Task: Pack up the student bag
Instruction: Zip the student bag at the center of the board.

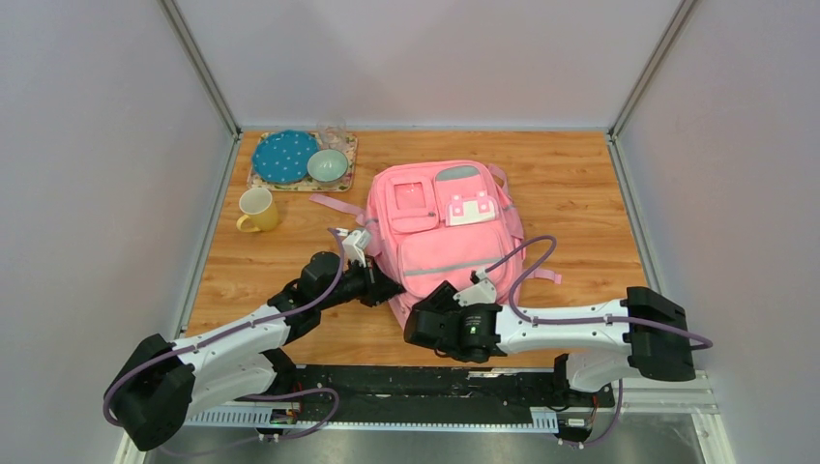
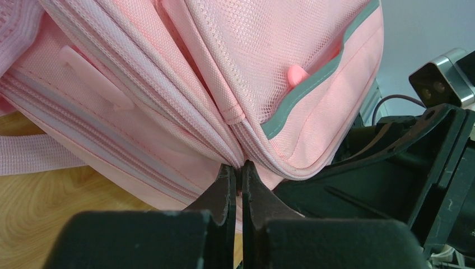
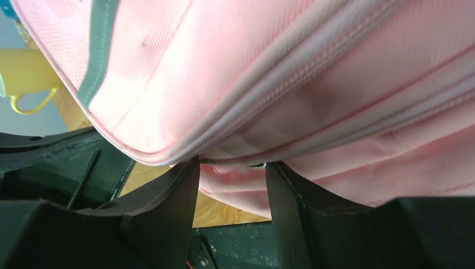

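Observation:
The student bag, a pink backpack with grey strips and a pixel patch, lies flat on the wooden table. At its near-left corner my left gripper is shut. In the left wrist view the left gripper pinches the student bag where two zip seams meet. My right gripper sits at the bag's near edge, just right of the left one. Seen from the right wrist, the right gripper is open, its tips under the student bag's lower edge, with a small metal zip part between them.
A yellow mug stands left of the bag. Behind it a tray holds a blue plate, a green bowl and a clear glass. Grey walls close in on three sides. The two wrists nearly touch.

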`<move>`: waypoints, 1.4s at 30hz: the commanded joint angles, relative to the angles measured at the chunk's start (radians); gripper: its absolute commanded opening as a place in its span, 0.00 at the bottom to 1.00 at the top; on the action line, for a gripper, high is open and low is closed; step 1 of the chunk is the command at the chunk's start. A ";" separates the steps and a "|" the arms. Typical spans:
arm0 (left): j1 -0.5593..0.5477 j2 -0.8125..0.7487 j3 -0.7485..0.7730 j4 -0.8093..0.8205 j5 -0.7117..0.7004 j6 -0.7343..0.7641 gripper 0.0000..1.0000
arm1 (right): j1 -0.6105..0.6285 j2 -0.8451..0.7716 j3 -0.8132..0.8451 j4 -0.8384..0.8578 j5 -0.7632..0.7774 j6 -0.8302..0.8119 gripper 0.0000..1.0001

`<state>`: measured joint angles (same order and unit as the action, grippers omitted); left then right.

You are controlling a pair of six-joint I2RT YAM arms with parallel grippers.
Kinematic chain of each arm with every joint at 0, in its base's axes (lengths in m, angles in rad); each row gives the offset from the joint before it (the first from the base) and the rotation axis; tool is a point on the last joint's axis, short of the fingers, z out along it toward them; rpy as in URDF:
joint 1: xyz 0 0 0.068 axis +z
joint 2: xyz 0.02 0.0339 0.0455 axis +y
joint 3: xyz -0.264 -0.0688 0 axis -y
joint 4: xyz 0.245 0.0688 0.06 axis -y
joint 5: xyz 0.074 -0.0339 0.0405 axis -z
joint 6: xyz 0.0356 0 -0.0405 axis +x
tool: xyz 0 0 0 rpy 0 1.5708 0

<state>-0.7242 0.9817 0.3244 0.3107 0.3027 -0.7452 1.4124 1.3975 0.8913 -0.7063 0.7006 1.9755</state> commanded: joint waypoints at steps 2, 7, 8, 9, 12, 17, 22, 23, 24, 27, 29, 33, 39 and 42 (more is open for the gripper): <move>-0.009 -0.029 0.024 0.106 0.107 -0.031 0.00 | -0.016 -0.022 0.018 -0.021 0.163 0.029 0.52; -0.011 -0.020 0.016 0.149 0.154 -0.062 0.00 | -0.020 0.032 0.043 0.021 0.160 0.013 0.50; -0.011 -0.024 0.021 0.134 0.156 -0.054 0.00 | -0.021 0.049 0.050 0.018 0.152 0.002 0.49; -0.011 -0.025 0.024 0.120 0.147 -0.046 0.00 | -0.021 0.054 0.055 0.011 0.148 -0.001 0.47; -0.011 -0.037 0.016 0.113 0.135 -0.045 0.00 | -0.020 0.049 0.051 0.063 0.139 -0.078 0.32; -0.011 -0.021 0.021 0.134 0.150 -0.052 0.00 | -0.006 0.051 0.046 0.116 0.151 -0.168 0.33; -0.009 0.003 0.050 0.128 0.176 -0.045 0.00 | 0.000 0.073 0.058 0.160 0.132 -0.276 0.41; -0.009 0.005 0.051 0.130 0.177 -0.045 0.00 | 0.006 0.080 0.066 0.162 0.141 -0.283 0.38; -0.011 0.006 0.051 0.137 0.184 -0.046 0.00 | 0.014 0.086 0.069 0.160 0.148 -0.282 0.37; -0.009 0.014 0.059 0.146 0.199 -0.054 0.00 | 0.016 0.115 0.078 0.156 0.142 -0.267 0.27; -0.009 0.014 0.061 0.146 0.200 -0.057 0.00 | 0.016 0.124 0.089 0.148 0.146 -0.277 0.24; -0.009 0.012 0.061 0.143 0.200 -0.054 0.00 | 0.022 0.117 0.106 0.146 0.158 -0.325 0.45; -0.011 0.018 0.070 0.146 0.202 -0.056 0.00 | 0.042 0.077 0.069 0.226 0.186 -0.372 0.47; -0.009 0.017 0.073 0.145 0.204 -0.056 0.00 | 0.042 0.080 0.066 0.185 0.192 -0.321 0.45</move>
<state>-0.7063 1.0130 0.3317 0.3298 0.3496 -0.7742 1.4498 1.4944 0.9463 -0.6376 0.8246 1.6321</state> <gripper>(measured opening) 0.017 0.470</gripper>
